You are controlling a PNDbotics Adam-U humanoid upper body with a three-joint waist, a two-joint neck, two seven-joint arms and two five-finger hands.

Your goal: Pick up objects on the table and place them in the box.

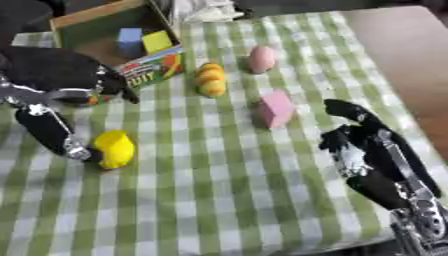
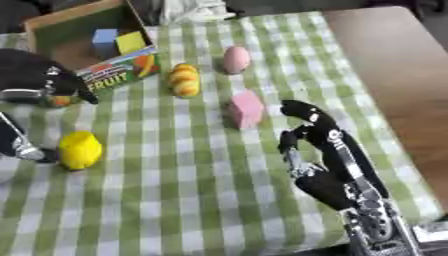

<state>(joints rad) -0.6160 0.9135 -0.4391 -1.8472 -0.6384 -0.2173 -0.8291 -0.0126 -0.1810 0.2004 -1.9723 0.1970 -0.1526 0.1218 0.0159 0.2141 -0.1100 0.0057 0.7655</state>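
A yellow lemon-shaped toy (image 1: 115, 148) lies on the checked cloth at the left. My left hand (image 1: 54, 75) hovers above it, open, and one black finger (image 1: 48, 129) reaches down to end right beside the toy's left side. An orange-yellow ridged toy (image 1: 210, 79), a pink egg (image 1: 261, 59) and a pink block (image 1: 276, 109) lie in the middle. The cardboard box (image 1: 80, 16) stands at the back left and holds a blue block (image 1: 129, 39) and a yellow block (image 1: 157, 41). My right hand (image 1: 372, 150) hovers open at the lower right, fingers up, holding nothing.
The green and white cloth (image 1: 227, 190) covers most of the table, and bare brown tabletop (image 1: 402, 45) shows at the right. Something white and crumpled (image 1: 199, 9) lies to the right of the box at the far edge.
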